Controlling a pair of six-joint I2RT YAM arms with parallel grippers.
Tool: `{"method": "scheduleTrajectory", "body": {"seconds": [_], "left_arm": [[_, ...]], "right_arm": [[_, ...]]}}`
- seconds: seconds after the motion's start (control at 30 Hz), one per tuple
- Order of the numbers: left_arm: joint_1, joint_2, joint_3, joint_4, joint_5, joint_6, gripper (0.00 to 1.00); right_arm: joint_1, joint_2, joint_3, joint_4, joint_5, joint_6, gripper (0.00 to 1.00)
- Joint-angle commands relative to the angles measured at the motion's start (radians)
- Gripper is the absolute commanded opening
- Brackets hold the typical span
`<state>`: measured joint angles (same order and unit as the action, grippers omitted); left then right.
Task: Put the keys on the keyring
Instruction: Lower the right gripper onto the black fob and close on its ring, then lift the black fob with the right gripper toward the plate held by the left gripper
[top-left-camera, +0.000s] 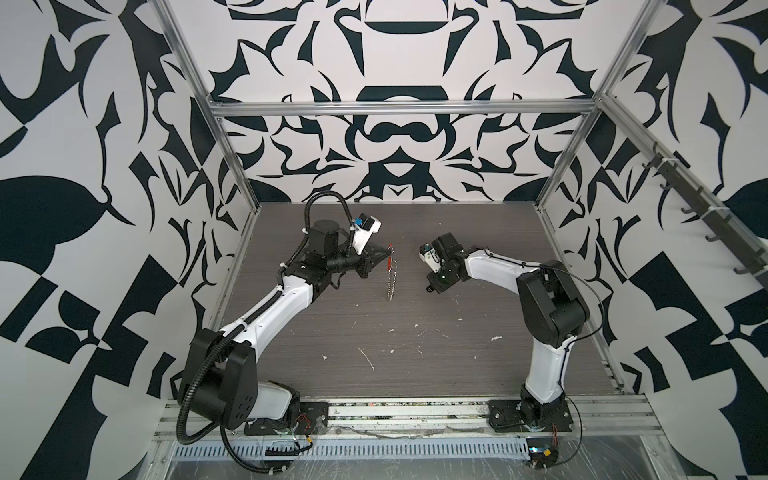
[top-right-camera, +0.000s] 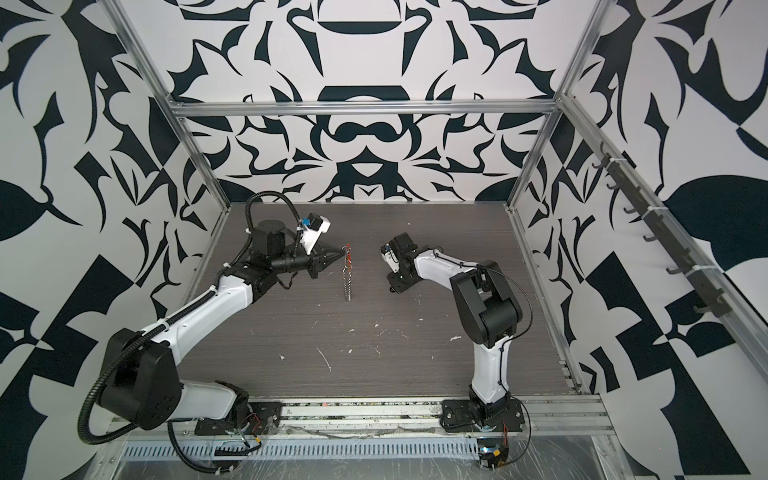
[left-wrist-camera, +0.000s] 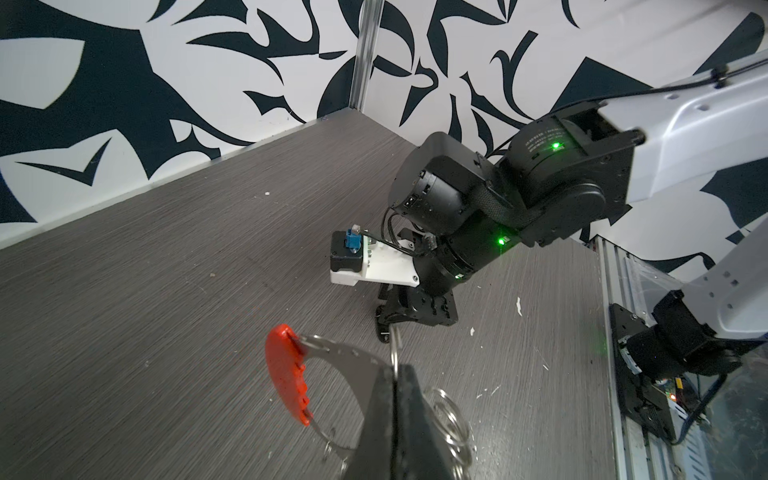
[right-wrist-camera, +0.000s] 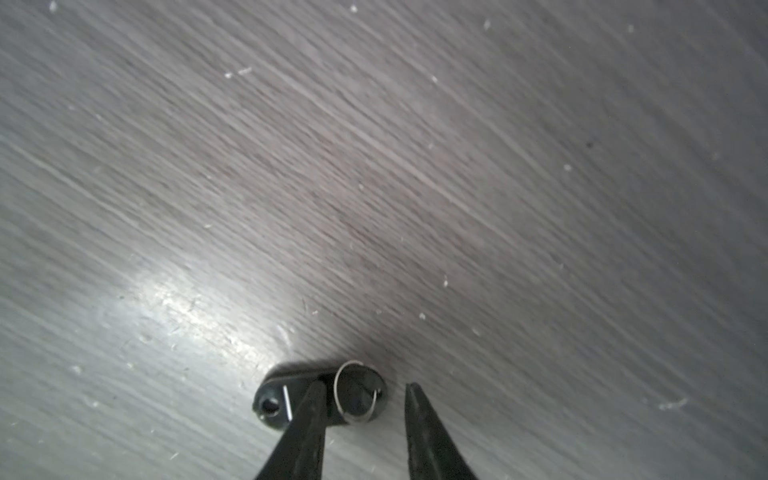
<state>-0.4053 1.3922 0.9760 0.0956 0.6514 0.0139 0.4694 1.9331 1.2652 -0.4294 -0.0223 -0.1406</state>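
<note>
left tool (left-wrist-camera: 395, 374): pinching keyring (left-wrist-camera: 395, 347), held aloft for threading | right tool (right-wrist-camera: 365, 386): spread, straddling black key (right-wrist-camera: 274, 399) on surface (right-wrist-camera: 374, 166), poised to grip

L end effector (top-left-camera: 385, 250) shut; R end effector (right-wrist-camera: 363, 386) seemingly part-open, low.

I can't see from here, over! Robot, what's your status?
Left gripper shut on keyring, chain dangling. Right gripper open over black key fob on table. Nothing in the way.
</note>
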Motion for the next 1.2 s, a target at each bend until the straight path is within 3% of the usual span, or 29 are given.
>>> {"method": "scheduleTrajectory", "body": {"seconds": [0.0, 0.27, 0.57, 0.77, 1.03, 1.17], "left_arm": [[-0.002, -0.025, 0.039, -0.004, 0.009, 0.018, 0.00], [-0.002, -0.014, 0.047, -0.006, 0.010, 0.021, 0.00], [-0.002, 0.009, 0.059, 0.009, 0.020, 0.001, 0.00], [-0.003, 0.011, 0.060, 0.012, 0.024, -0.004, 0.00], [-0.003, -0.009, 0.031, 0.012, -0.040, 0.078, 0.00], [-0.001, -0.001, 0.067, -0.063, -0.075, 0.143, 0.00]], "right_arm": [[0.006, -0.003, 0.036, -0.022, -0.005, 0.000, 0.24], [0.006, -0.018, 0.027, -0.022, -0.012, 0.026, 0.06], [0.005, -0.039, -0.028, 0.024, -0.001, 0.261, 0.00], [0.005, -0.044, -0.074, 0.099, -0.011, 0.292, 0.00], [0.005, -0.273, -0.204, 0.263, -0.036, 0.295, 0.00], [0.005, -0.433, -0.277, 0.288, -0.116, 0.307, 0.00]]}}
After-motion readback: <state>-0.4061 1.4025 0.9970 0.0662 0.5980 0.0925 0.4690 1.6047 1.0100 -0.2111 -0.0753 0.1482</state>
